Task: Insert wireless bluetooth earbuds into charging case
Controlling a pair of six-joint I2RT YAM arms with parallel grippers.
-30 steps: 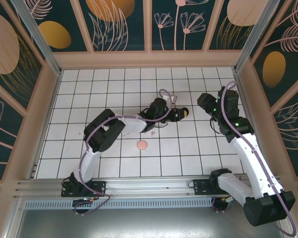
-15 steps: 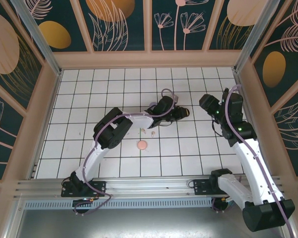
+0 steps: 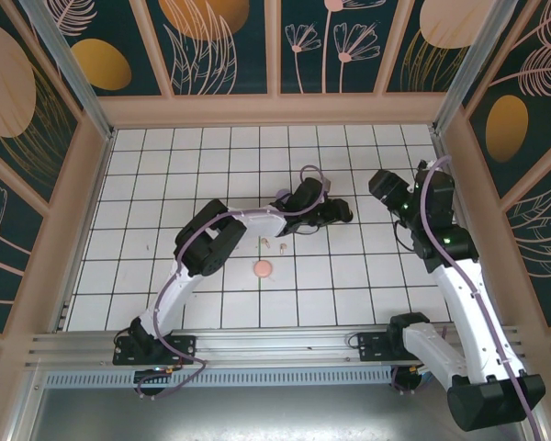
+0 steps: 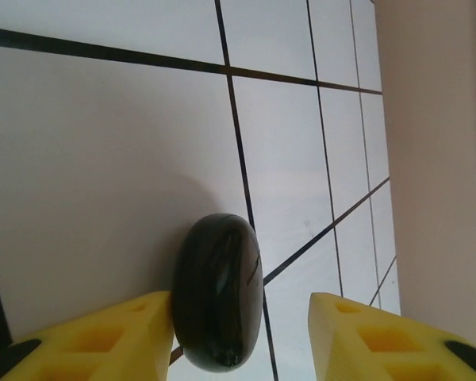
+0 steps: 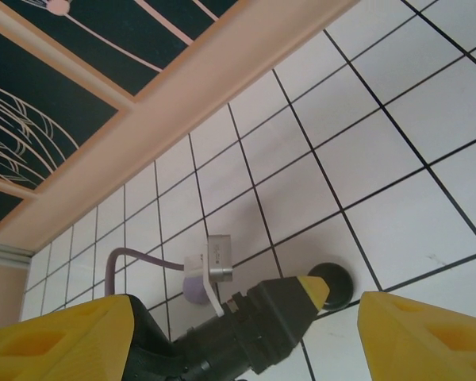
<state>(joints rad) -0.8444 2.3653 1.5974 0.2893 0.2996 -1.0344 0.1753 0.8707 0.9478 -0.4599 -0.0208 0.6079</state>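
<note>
No readable text, marking on silver block (image 5: 219, 255) illegible

Bright, even light w/ soft shadows; wrist-cam foregrounds slightly blurred.

Blk case (image 4: 216, 302), wht tiles (image 4: 103, 159).

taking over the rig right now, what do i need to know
left gripper: open, black case on edge between the fingers, close against one pad, a gap to the other.
right gripper: open, empty.
pink case lies on the tiles, two pale pink earbuds loose just beyond it.
Done: cannot tell what the black case holds.
Left: pale pink earbuds not yet in a case.
</note>
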